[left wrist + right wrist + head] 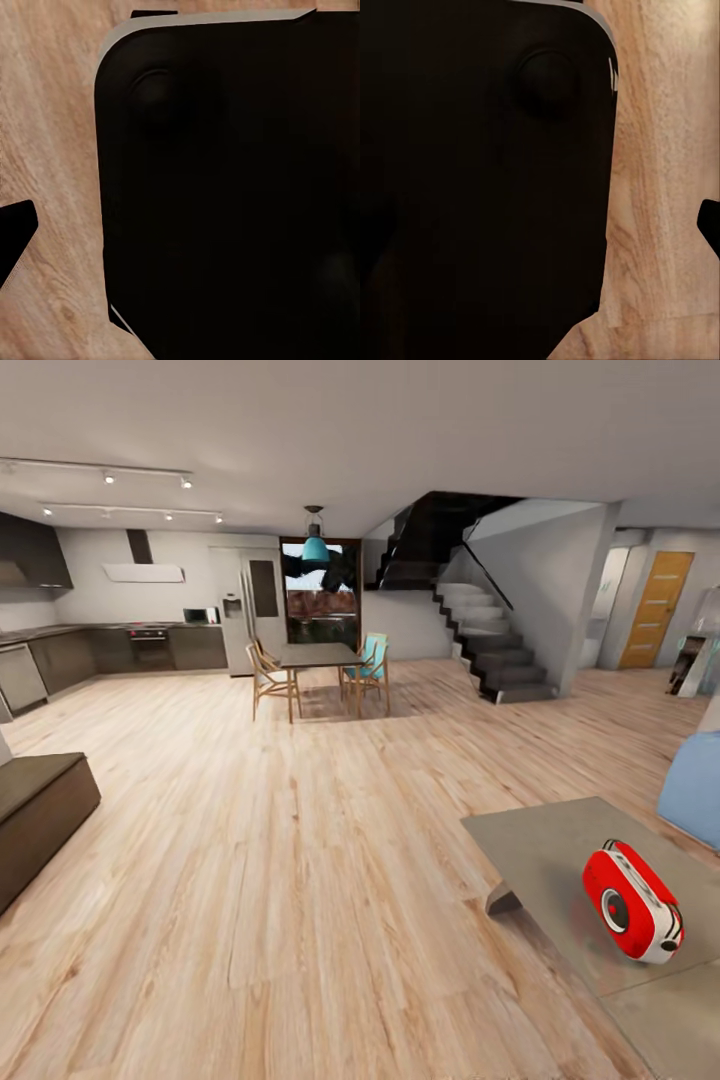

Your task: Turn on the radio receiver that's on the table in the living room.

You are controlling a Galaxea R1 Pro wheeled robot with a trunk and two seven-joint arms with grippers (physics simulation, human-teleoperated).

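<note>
Red radio receiver (632, 901) on table (560, 840) in head view; fingers' state perhaps unreadable.

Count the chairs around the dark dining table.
2 visible: one light wooden chair at the dark rectangular dining table's left side, one teal-backed wooden chair at its right. More may be hidden behind.

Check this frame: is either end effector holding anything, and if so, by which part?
Nothing appears held. The radio receiver sits untouched on the table; both wrist views face a dark panel over wood floor.
</note>
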